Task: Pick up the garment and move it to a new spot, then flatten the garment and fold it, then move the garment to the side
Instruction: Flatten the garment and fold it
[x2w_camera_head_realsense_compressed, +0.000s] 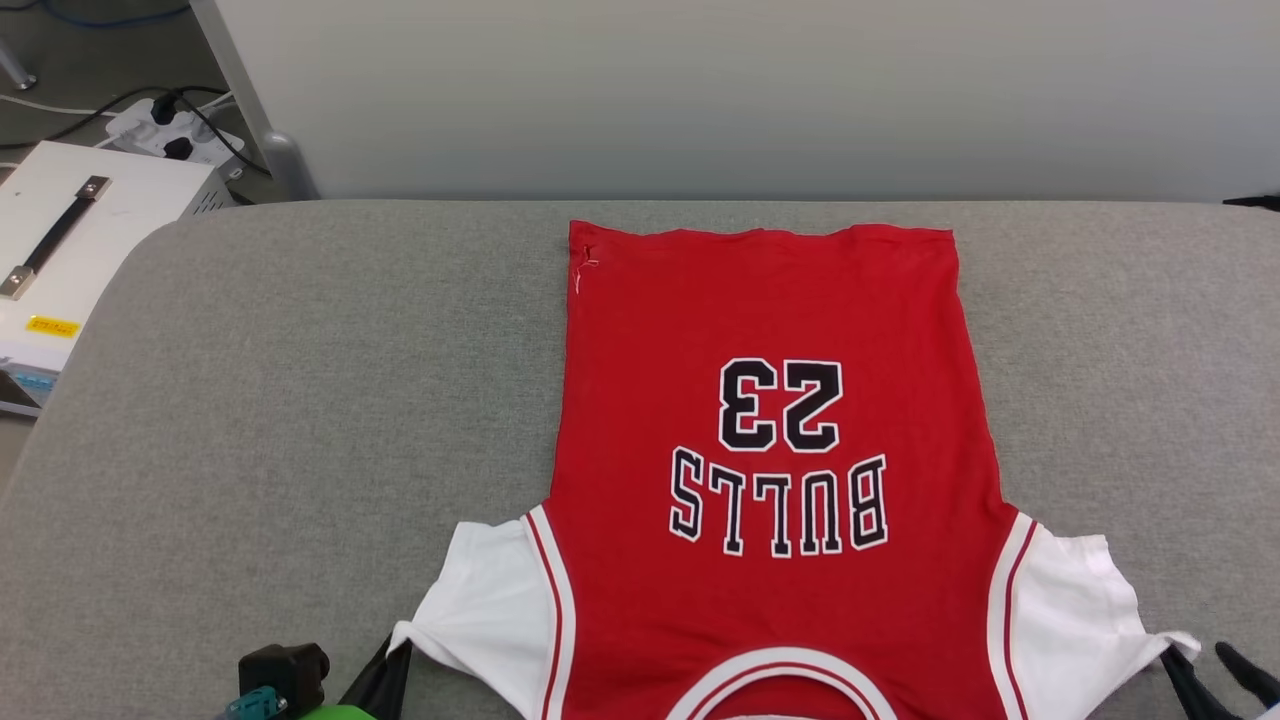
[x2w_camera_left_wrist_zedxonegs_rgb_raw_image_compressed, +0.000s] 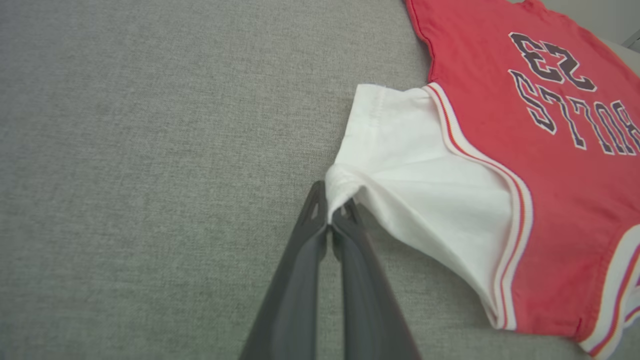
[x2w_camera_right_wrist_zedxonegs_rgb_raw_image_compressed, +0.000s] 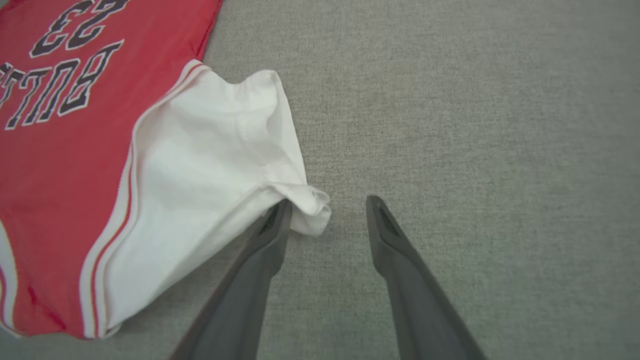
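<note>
Head view has the garment (x2w_camera_head_realsense_compressed: 770, 320) spread flat, numerals up, mid-frame on the grey table (x2w_camera_head_realsense_compressed: 300, 400): moving and flattening look done; left fingers (x2w_camera_left_wrist_zedxonegs_rgb_raw_image_compressed: 300, 260) pinch one sleeve tip (x2w_camera_left_wrist_zedxonegs_rgb_raw_image_compressed: 342, 182), right fingers (x2w_camera_right_wrist_zedxonegs_rgb_raw_image_compressed: 400, 260) stand released, one touching the other tip; folding and setting aside are left

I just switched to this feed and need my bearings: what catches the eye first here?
The garment, a red jersey reading 23 and BULLS, lies spread flat, collar nearest the robot, on the grey padded surface. The left gripper has its fingers shut on the tip of one white sleeve. The right gripper stands open at the other sleeve, whose tip rests against one finger.
</note>
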